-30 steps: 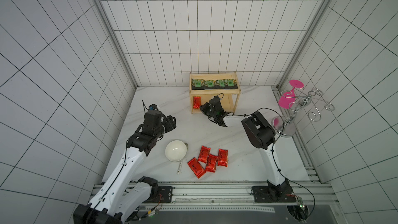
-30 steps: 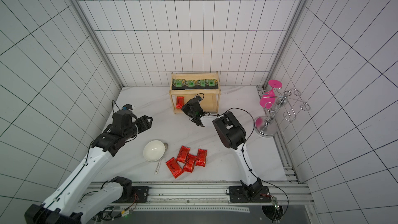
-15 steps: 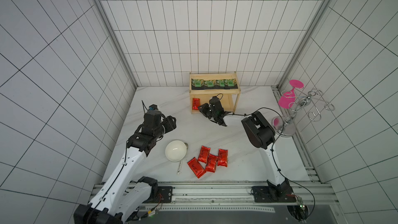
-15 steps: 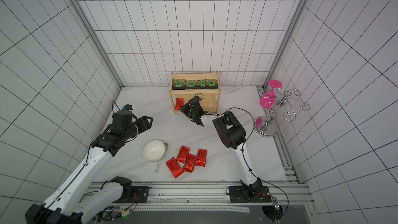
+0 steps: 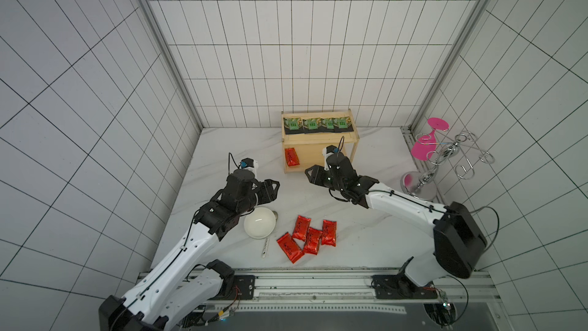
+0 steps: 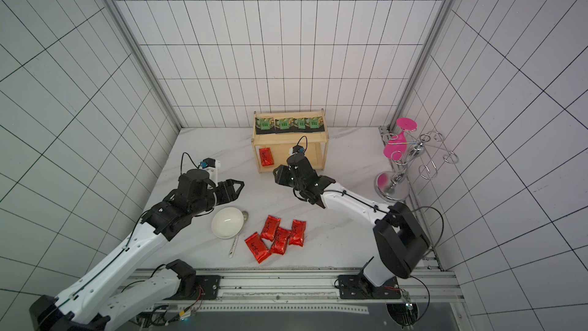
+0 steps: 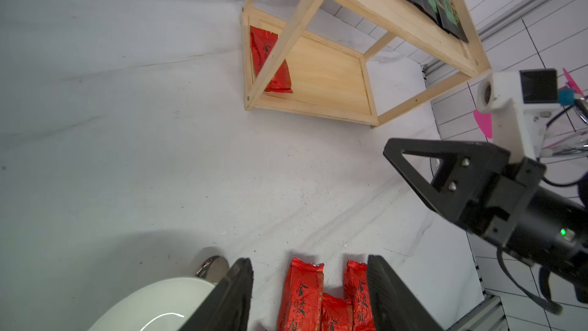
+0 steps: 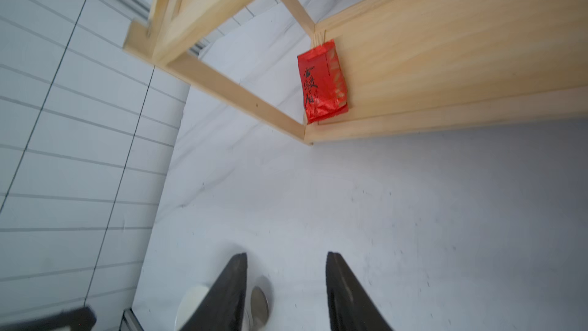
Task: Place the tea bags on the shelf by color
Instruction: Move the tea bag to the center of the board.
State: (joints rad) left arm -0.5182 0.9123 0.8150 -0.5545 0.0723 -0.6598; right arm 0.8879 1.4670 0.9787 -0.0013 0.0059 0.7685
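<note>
Shelf point(image 5: 305, 141) holds four black sachets point(image 5: 310, 124), one red pouch point(image 5: 291, 157); table point(image 5: 366, 240), four red pouches point(image 5: 310, 240); my left gripper point(image 7: 307, 264) and right gripper point(image 8: 286, 257) parted, empty.

Black brush-written Chinese characters, topmost 金, rest unclear, on shiny red oblong foil pouches point(image 7: 300, 297); print on black square green-centred sachets point(image 5: 311, 124) too small to read.

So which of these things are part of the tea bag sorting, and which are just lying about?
In the job:
wooden shelf
four black-and-green tea bags on its top board
one red tea bag on its lower board
four red tea bags loose on the table

Lying about:
white bowl
spoon
chrome stand with an upside-down pink goblet
</note>
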